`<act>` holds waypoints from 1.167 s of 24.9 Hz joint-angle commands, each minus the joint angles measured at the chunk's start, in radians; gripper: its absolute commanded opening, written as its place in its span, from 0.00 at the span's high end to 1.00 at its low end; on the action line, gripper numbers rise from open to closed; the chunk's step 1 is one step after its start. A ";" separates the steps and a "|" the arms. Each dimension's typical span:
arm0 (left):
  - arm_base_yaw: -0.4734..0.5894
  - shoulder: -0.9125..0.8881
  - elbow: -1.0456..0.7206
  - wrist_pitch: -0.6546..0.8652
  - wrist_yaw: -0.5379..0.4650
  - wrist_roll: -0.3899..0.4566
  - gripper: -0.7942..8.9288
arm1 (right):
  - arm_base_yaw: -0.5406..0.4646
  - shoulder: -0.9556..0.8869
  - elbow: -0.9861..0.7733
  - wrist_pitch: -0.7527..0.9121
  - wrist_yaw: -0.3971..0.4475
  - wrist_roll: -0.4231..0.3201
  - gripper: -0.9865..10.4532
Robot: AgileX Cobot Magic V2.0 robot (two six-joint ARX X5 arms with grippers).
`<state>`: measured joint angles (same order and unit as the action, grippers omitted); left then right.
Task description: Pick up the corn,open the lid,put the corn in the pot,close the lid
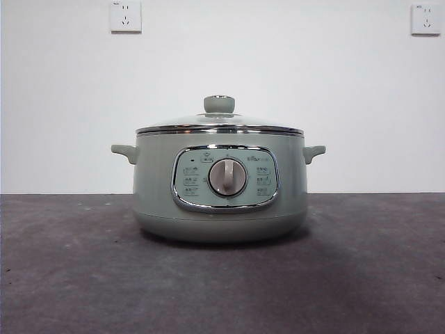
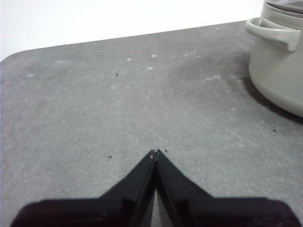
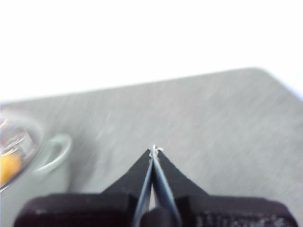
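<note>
We see the large round sage-green electric pot standing at the middle of the front view on the grey desk, with the round clear-glass lid with chrome rim and green knob seated flat on it. In the right wrist view, at the left edge of the frame, a small yellow-orange rounded lump, the corn, shows through the glass, so we judge that it already lies inside the pot under the closed lid; the blur there keeps us from telling its long axis. No corn shows on the desk in any view. The right gripper has its two black jaws pressed together and holds nothing; the pot's side handle lies left of its tips in that frame, near but apart. The left gripper is likewise closed and empty, with the pot at the upper right of its frame, farther from its tips. By our reading the right arm is the nearer one to the pot, and the task looks finished, so no reach toward the knob seems called for.
</note>
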<state>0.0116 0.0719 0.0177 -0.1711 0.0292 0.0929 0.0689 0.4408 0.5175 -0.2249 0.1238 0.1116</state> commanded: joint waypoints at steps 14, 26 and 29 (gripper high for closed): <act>0.004 0.001 -0.010 0.006 0.002 -0.008 0.92 | -0.129 -0.402 -0.504 0.093 -0.069 -0.060 0.91; 0.004 0.001 -0.010 0.006 0.001 -0.008 0.92 | -0.128 -0.433 -0.504 0.038 -0.072 -0.121 0.91; 0.004 0.002 -0.010 0.006 0.002 -0.008 0.92 | -0.128 -0.433 -0.504 0.038 -0.072 -0.123 0.91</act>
<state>0.0116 0.0727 0.0177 -0.1711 0.0292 0.0929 -0.0593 0.0105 0.0238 -0.1894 0.0521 -0.0006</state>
